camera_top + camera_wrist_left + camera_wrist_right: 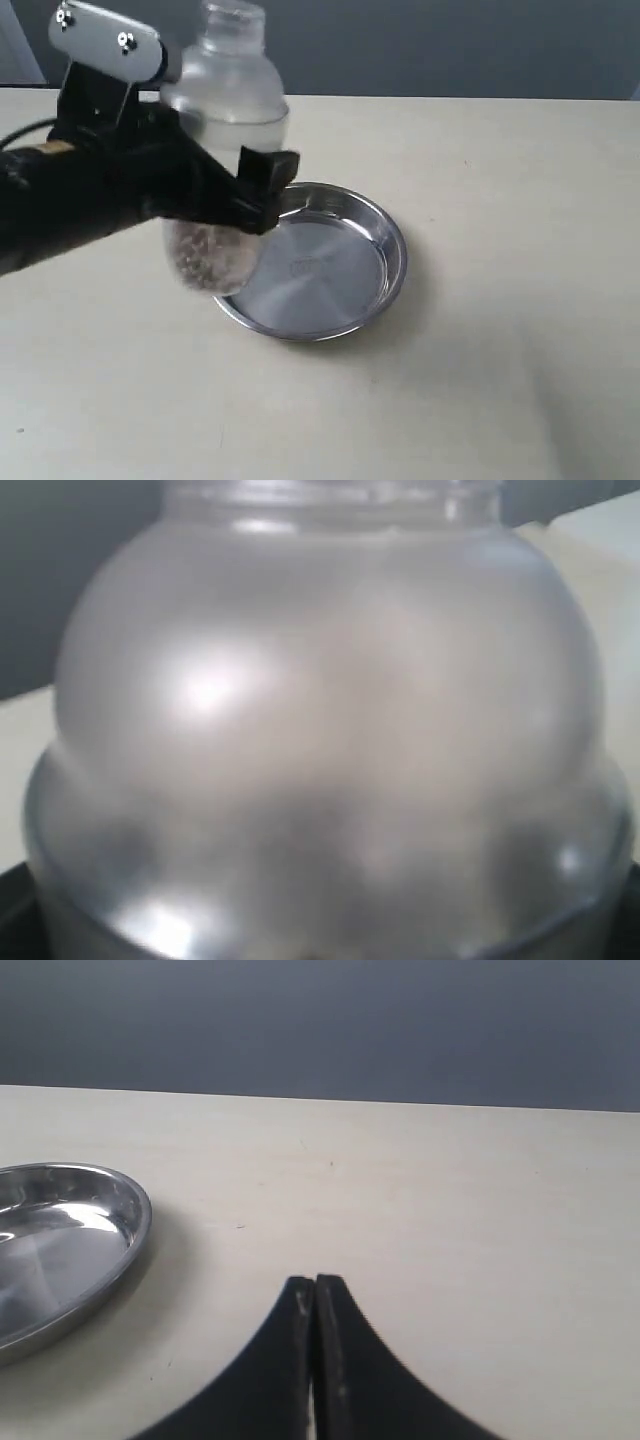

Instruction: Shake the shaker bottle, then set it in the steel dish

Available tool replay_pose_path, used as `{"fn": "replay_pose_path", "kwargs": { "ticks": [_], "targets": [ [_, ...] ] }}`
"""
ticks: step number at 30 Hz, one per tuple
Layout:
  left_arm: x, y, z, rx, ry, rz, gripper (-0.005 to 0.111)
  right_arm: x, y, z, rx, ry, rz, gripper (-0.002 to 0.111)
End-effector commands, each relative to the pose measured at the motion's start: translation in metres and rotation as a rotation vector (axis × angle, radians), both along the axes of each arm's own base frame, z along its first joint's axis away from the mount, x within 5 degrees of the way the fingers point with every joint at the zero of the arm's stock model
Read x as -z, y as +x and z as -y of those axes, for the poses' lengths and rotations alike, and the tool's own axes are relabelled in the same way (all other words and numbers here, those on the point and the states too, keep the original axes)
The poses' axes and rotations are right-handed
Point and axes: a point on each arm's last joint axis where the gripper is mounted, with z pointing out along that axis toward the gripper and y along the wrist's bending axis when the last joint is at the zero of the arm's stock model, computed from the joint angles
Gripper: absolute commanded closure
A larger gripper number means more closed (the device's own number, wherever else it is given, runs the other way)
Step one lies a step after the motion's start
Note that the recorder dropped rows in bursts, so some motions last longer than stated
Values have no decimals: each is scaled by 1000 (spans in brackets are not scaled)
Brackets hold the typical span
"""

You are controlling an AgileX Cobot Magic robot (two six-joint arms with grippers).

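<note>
The shaker bottle (228, 110) hangs in the air above the table, its frosted dome up and brownish granules at its base, blurred. My left gripper (250, 190) is shut on the bottle's middle, over the left rim of the steel dish (370, 290). In the left wrist view the bottle's frosted dome (330, 720) fills the picture and hides the fingers. The right gripper (315, 1285) is shut with nothing in it, well above the table to the right of the steel dish (120, 1250); it is out of the exterior view.
A pale beige table (500, 380) carries the dish near its middle. A dark grey wall (450, 45) runs behind the table's far edge.
</note>
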Motion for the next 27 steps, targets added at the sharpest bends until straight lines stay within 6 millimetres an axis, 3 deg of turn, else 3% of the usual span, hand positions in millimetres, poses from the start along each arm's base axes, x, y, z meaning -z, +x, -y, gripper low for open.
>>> {"fn": "replay_pose_path", "kwargs": {
  "ticks": [1,2,3,4,7,9,11,12,13,15,16,17,18,19,22,23,24,26,27],
  "targets": [
    [-21,0,-5,-59,-29,106,106,-1,0,0,-3,0,12,109],
    [15,6,-7,-113,-3,-30,106,-1,0,0,-3,0,12,109],
    [20,5,-5,-94,6,-61,106,-1,0,0,-3,0,12,109],
    [14,5,-1,-57,5,-48,106,-1,0,0,-3,0,12,109],
    [-31,-4,9,32,-61,79,106,-1,0,0,-3,0,12,109],
    [-33,-4,7,14,-39,108,106,-1,0,0,-3,0,12,109],
    [27,4,4,-86,41,-93,106,-1,0,0,-3,0,12,109],
    [24,3,7,-55,47,-87,106,-1,0,0,-3,0,12,109],
    [-3,0,13,20,28,9,106,-1,0,0,-3,0,12,109],
    [-39,-4,12,23,-15,141,106,-1,0,0,-3,0,12,109],
    [-35,-4,9,-6,-18,137,106,-1,0,0,-3,0,12,109],
    [3,0,5,-87,6,26,106,-1,0,0,-3,0,12,109],
    [30,2,4,-120,39,-39,106,-1,0,0,-3,0,12,109],
    [26,2,6,-94,50,-8,106,-1,0,0,-3,0,12,109],
    [-48,-12,11,28,-63,276,106,-1,0,0,-3,0,12,109],
    [-41,-12,9,9,-86,236,106,-1,0,0,-3,0,12,109],
    [-4,-7,7,-48,-60,107,106,-1,0,0,-3,0,12,109],
    [42,-4,9,-89,-62,-39,106,-1,0,0,-3,0,12,109],
    [37,-7,12,-39,-70,-21,106,-1,0,0,-3,0,12,109]
  ]
}}
